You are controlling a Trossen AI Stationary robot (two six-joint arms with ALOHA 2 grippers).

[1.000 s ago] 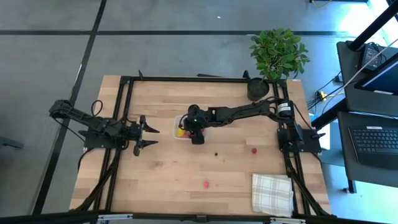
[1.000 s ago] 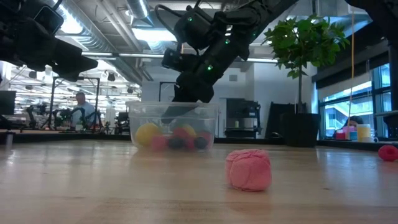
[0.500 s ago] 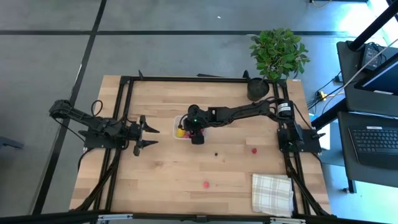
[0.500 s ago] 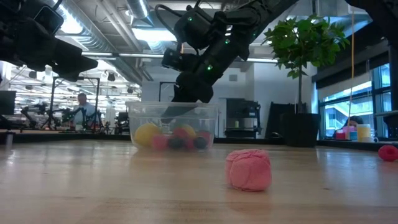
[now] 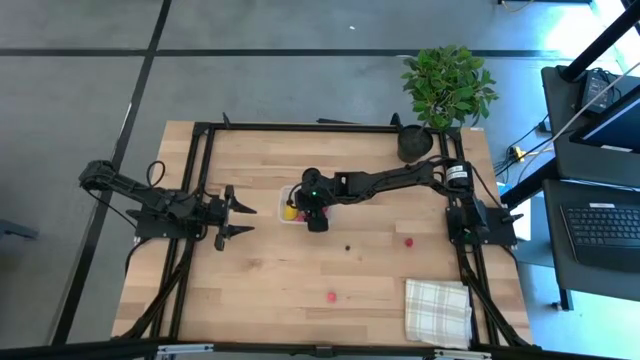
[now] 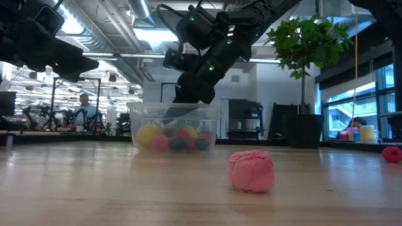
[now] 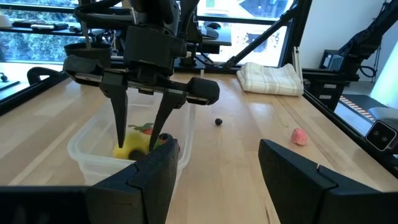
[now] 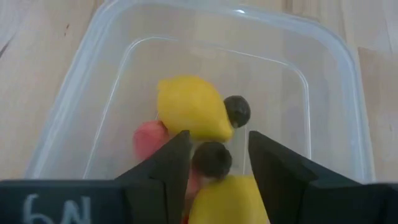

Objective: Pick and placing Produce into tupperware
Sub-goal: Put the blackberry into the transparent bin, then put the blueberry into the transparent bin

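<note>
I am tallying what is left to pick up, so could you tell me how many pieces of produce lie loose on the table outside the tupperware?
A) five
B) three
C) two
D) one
B: the high view shows a small dark berry, a red piece and a pink piece on the bare wood, apart from the tupperware where the right claw hangs.

- Daylight from windows [image 6: 352,103] lights everything evenly and brightly.
- Ceiling lamps [image 6: 147,34] glare.
- Foreground berry [image 6: 251,171] looks soft.
- Table [image 5: 260,280] shadows stay faint.
</note>
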